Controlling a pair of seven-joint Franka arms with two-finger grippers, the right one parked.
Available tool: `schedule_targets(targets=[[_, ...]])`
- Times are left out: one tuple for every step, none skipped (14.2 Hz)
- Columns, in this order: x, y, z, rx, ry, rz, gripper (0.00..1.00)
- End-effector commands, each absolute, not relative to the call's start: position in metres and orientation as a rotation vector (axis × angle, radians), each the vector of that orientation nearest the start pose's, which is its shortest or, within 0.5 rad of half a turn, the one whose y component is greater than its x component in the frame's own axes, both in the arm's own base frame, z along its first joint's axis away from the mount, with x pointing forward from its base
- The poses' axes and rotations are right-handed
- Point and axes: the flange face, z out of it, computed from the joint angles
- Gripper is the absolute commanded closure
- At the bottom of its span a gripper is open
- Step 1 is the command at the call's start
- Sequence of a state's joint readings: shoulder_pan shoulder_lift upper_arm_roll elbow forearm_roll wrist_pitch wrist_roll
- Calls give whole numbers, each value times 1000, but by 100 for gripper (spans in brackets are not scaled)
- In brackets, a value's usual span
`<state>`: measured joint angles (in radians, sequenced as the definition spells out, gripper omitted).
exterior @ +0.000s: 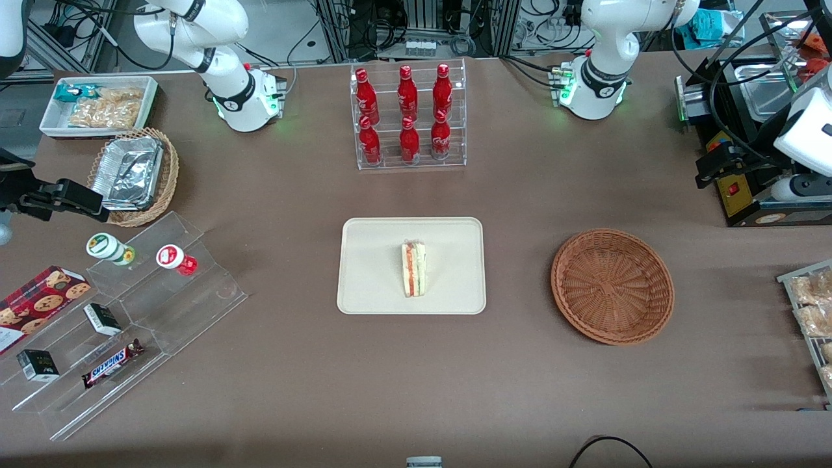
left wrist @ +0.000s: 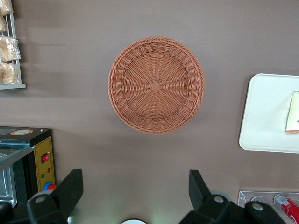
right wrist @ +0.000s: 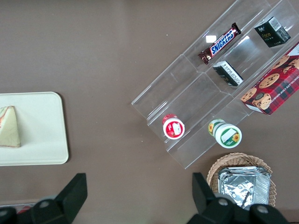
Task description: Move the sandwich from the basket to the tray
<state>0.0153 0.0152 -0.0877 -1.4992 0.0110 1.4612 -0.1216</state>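
Note:
The sandwich (exterior: 414,269) lies on the cream tray (exterior: 374,260) at the table's middle, filling edge up. It also shows on the tray (left wrist: 266,116) in the left wrist view (left wrist: 293,113) and in the right wrist view (right wrist: 9,127). The reddish-brown basket (exterior: 575,260) stands empty beside the tray, toward the working arm's end. In the left wrist view the basket (left wrist: 156,85) has nothing in it. My gripper (left wrist: 134,189) is open and empty, held high above the table. In the front view it (exterior: 712,170) hangs by the black appliance, farther from the camera than the basket.
A clear rack of red bottles (exterior: 409,114) stands farther from the camera than the tray. A black appliance (exterior: 747,188) and a rack of baked goods (exterior: 812,312) sit at the working arm's end. An acrylic snack stand (exterior: 130,312), a foil-filled tan basket (exterior: 133,175) and a white bin (exterior: 97,104) sit at the parked arm's end.

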Motion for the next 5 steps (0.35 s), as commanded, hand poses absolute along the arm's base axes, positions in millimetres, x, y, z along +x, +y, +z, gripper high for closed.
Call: schedule_targets(targets=[[542, -38, 648, -3109, -80, 79, 0], [542, -38, 648, -3110, -80, 79, 0], [542, -37, 648, -3112, -80, 80, 0], [542, -38, 648, -3110, -78, 79, 0], [542, -38, 648, -3110, -78, 79, 0]])
